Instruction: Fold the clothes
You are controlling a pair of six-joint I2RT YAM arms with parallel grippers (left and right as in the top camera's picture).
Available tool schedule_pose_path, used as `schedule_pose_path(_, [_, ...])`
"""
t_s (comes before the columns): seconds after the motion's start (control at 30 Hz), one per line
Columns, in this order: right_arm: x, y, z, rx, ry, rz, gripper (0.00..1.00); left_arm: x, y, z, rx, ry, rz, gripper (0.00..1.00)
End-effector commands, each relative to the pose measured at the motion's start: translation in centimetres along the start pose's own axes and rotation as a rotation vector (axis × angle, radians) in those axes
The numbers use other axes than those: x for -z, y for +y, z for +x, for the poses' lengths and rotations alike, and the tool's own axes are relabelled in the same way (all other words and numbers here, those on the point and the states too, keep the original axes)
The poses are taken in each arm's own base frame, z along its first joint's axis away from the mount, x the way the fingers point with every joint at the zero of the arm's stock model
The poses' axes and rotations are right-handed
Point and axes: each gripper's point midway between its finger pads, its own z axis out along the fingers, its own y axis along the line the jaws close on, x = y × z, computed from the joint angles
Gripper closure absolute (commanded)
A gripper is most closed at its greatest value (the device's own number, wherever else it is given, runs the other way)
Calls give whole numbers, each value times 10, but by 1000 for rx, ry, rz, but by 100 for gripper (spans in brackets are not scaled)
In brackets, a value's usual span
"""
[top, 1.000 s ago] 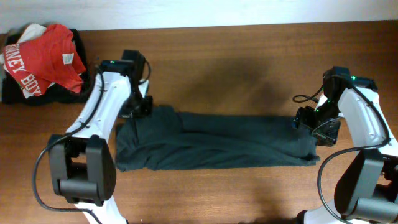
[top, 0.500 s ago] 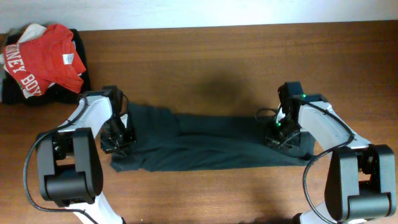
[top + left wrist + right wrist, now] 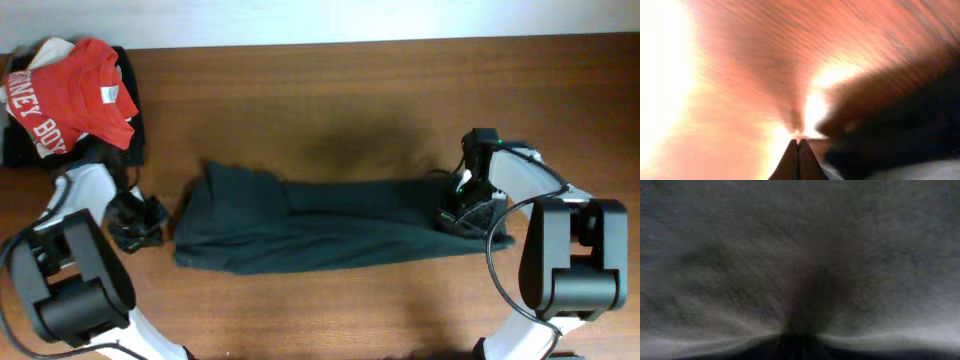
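The clothes [image 3: 330, 225] lie as a long dark strip across the middle of the wooden table, no lettering showing. My left gripper [image 3: 135, 222] rests on bare wood just left of the garment's left end, apart from it. Its fingers [image 3: 798, 150] are pressed together with nothing between them, and the dark cloth [image 3: 900, 125] lies blurred to the right. My right gripper [image 3: 465, 212] sits down on the garment's right end. In the right wrist view, grey fabric [image 3: 790, 240] fills the frame and puckers toward the right gripper [image 3: 797, 335], which is shut on it.
A red T-shirt [image 3: 70, 90] with white lettering lies on a dark pile [image 3: 20, 150] at the back left corner. Bare table [image 3: 350, 90] stretches behind the garment and along the front edge.
The left gripper slid left off the garment's left end onto the wood. The right gripper went from open to shut on the garment's right end.
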Motion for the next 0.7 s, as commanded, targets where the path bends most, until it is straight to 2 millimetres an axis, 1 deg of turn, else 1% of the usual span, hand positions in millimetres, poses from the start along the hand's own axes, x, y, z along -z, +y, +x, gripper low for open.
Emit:
schedule_pose_path(0.0, [53, -1, -32, -5, -90, 73, 96, 46, 4, -23, 28, -67, -26, 99])
schedule_pose_path(0.03, [82, 8, -40, 48, -124, 61, 96, 66, 0, -28, 25, -93, -16, 99])
schedule_pose_path(0.07, [124, 18, -45, 122, -168, 48, 73, 107, -9, -28, 9, -148, 12, 99])
schedule_pose_path(0.1, [137, 21, -46, 138, -182, 44, 34, 120, -18, -25, -6, -165, 45, 99])
schedule_pose_path(0.13, [146, 25, -44, 141, -187, 23, 22, 135, -44, -14, -65, -186, 141, 99])
schedule_pose_path(0.17, [143, 29, -41, 143, -168, -1, 25, 138, -69, -2, -208, -188, 175, 100])
schedule_pose_path(0.2, [137, 30, -39, 146, -153, -2, 31, 132, -87, 6, -278, -180, 165, 99])
schedule_pose_path(0.23, [130, 31, -36, 153, -138, 5, 34, 117, -107, 15, -352, -167, 156, 92])
schedule_pose_path(0.27, [125, 32, -33, 161, -125, 11, 35, 97, -127, 22, -415, -160, 149, 80])
schedule_pose_path(0.3, [121, 33, -29, 168, -112, 17, 34, 78, -138, 26, -452, -153, 139, 73])
schedule_pose_path(0.33, [117, 33, -27, 178, -101, 23, 34, 60, -137, 26, -465, -138, 97, 64])
schedule_pose_path(0.37, [113, 33, -26, 196, -94, 27, 34, 44, -137, 25, -468, -113, 80, 59])
schedule_pose_path(0.4, [108, 32, -25, 197, -89, 28, 35, 24, -136, 23, -467, -76, 64, 59])
schedule_pose_path(0.43, [105, 31, -26, 197, -88, 29, 35, 10, -135, 22, -493, -50, 52, 60])
schedule_pose_path(0.47, [103, 31, -26, 197, -88, 28, 35, -1, -134, 21, -507, -29, 44, 60])
schedule_pose_path(0.5, [102, 31, -26, 197, -87, 29, 35, -5, -134, 20, -514, -24, 40, 61])
schedule_pose_path(0.53, [102, 30, -25, 196, -85, 30, 35, -4, -135, 19, -521, -29, 42, 72])
schedule_pose_path(0.57, [102, 30, -25, 196, -85, 30, 35, -4, -135, 19, -521, -30, 43, 92])
schedule_pose_path(0.63, [102, 30, -25, 197, -86, 30, 35, -1, -131, 23, -514, -14, 36, 100])
schedule_pose_path(0.67, [102, 30, -25, 197, -86, 30, 36, 3, -127, 23, -512, -19, 22, 99])
